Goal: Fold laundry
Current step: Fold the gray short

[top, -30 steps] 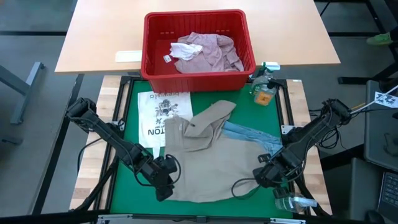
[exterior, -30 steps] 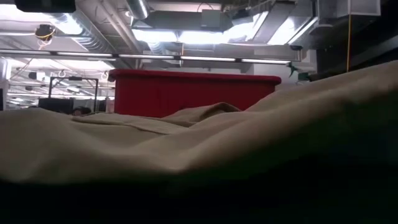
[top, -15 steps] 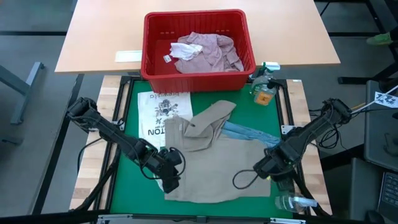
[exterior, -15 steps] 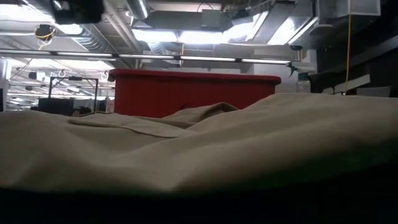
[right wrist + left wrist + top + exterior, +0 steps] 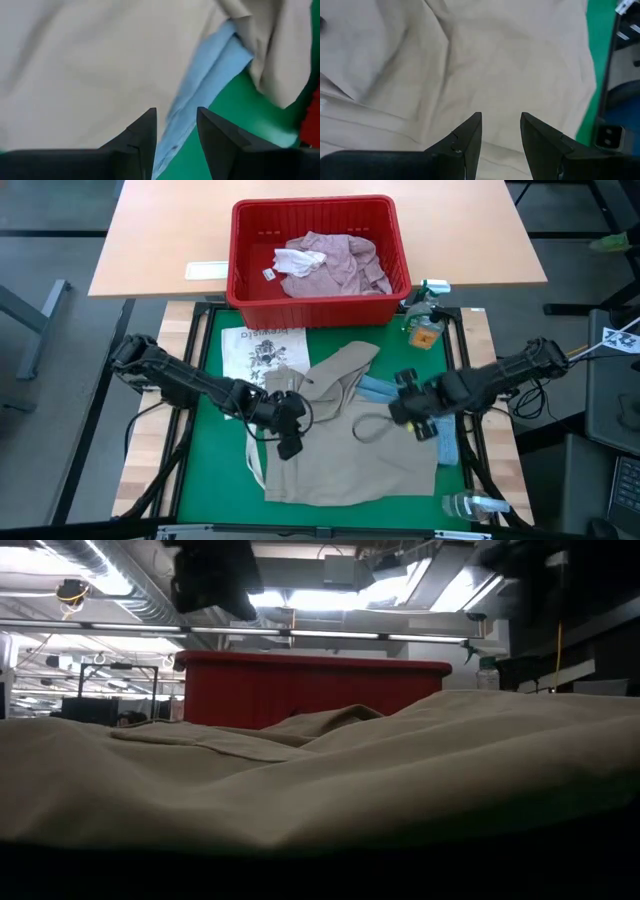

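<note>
The big tan cloth garment (image 5: 345, 445) lies spread on the green mat (image 5: 215, 470) of the desk, with one part folded up toward the red plastic basket (image 5: 316, 250). A light blue denim piece (image 5: 420, 405) peeks out from under its right edge. A pale pink shirt (image 5: 330, 262) sits inside the basket.

The left pincer (image 5: 288, 442) hangs over the left part of the tan cloth. Its two dark fingers (image 5: 465, 140) stand apart with nothing between them. The right pincer (image 5: 405, 412) hangs over the right edge, where tan cloth meets blue denim. Its fingers (image 5: 142, 135) are apart too and hold nothing.

I think the step now is to take hold of the tan cloth for the next fold. To do it well, each pincer should come down on an edge of the tan cloth only. The right one must take care not to pinch the blue denim too. Both should lift together, so the cloth stays flat and does not bunch.

A white printed sheet (image 5: 258, 352) lies on the mat by the basket. It has dark letters and a picture, but they are too small to read. A spray bottle (image 5: 425, 320) stands near the basket, and its label cannot be read either.
</note>
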Motion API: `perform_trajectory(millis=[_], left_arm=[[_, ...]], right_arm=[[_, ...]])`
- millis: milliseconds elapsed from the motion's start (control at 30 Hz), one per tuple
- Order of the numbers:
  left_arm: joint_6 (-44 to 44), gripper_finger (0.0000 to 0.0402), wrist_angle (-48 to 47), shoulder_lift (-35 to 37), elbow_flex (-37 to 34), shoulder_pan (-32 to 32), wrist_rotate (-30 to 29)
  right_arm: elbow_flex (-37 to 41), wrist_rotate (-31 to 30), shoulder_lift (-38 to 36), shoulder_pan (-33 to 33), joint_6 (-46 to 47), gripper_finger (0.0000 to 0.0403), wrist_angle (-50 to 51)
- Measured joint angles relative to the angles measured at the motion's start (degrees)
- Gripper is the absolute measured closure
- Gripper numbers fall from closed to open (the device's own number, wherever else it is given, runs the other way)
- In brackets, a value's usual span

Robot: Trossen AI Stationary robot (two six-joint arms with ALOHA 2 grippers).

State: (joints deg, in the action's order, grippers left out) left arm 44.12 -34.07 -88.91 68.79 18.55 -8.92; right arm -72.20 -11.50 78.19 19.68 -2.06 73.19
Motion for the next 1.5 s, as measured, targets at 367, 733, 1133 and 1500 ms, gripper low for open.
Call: perform_trajectory(millis=[367,733,1133,1500], left_arm=[[-2.8,0.0273,0.0,0.0,0.0,-3.3,0.0],[-2.8,0.0273,0.0,0.0,0.0,-3.3,0.0],[-2.8,0.0273,0.0,0.0,0.0,-3.3,0.0],[-2.7,0.0273,0.0,0.0,0.0,-3.2,-0.6]], right_arm=[[8.1,4.2,0.0,-26.5,-7.4,0.0262,-15.7],[18.6,4.7,1.7,-42.1,-7.3,0.0262,-36.8],[19.1,14.6,10.5,-49.9,-7.2,0.0262,-42.0],[19.1,26.1,12.1,-50.1,-7.4,0.0285,-43.6]])
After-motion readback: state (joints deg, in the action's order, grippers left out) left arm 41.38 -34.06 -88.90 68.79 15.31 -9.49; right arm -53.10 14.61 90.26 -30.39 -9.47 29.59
